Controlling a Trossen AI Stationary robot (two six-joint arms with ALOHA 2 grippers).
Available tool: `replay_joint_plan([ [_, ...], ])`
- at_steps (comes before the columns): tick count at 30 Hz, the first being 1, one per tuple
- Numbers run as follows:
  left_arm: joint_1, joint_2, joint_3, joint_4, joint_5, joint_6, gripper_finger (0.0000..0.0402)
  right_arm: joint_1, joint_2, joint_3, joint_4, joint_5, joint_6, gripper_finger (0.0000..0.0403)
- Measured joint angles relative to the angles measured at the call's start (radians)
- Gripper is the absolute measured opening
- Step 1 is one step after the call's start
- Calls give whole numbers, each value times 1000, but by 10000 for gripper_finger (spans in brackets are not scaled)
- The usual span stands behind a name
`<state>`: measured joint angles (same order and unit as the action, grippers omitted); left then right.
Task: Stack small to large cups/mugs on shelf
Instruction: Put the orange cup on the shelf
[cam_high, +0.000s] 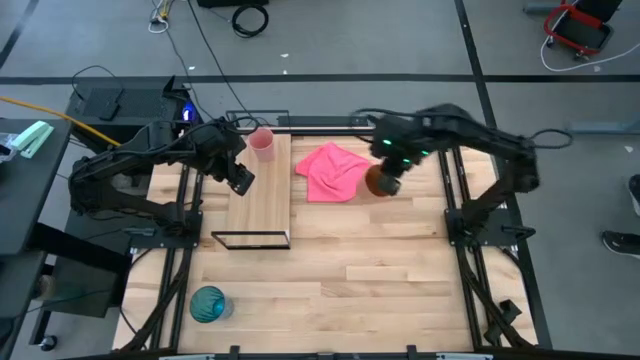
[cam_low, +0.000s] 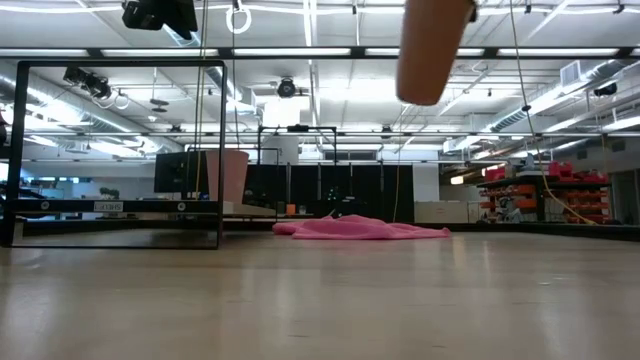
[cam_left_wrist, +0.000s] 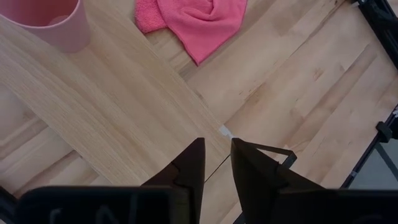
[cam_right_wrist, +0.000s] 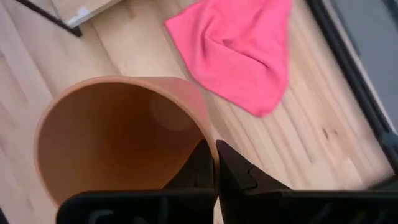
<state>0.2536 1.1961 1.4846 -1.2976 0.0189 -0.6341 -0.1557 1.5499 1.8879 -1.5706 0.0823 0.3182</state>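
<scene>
The pink cup stands on the shelf's far end. The right gripper, jaws pinching the orange cup's rim, holds it aloft; the teal cup waits on the bench near-left. The left gripper, jaws slightly apart, hovers over the shelf.

No legible text showing in any view. Nothing readable on the cups, the shelf, the cloth or the arms; the background room gear in the low view is carrying no markings I can make out.
</scene>
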Motion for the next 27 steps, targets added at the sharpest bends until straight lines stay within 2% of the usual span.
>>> replay_joint_plan([
  [3, 0, 0, 0, 0, 0, 1, 83, -37, 113, 80, 2, -52, -80, 2],
  [13, 0, 0, 0, 0, -46, 2, 84, -52, 454, 320, 17, -92, -233, 2],
  [27, 0, 0, 0, 0, -71, 0, 77, -30, 621, 334, 177, -208, -277, 2],
])
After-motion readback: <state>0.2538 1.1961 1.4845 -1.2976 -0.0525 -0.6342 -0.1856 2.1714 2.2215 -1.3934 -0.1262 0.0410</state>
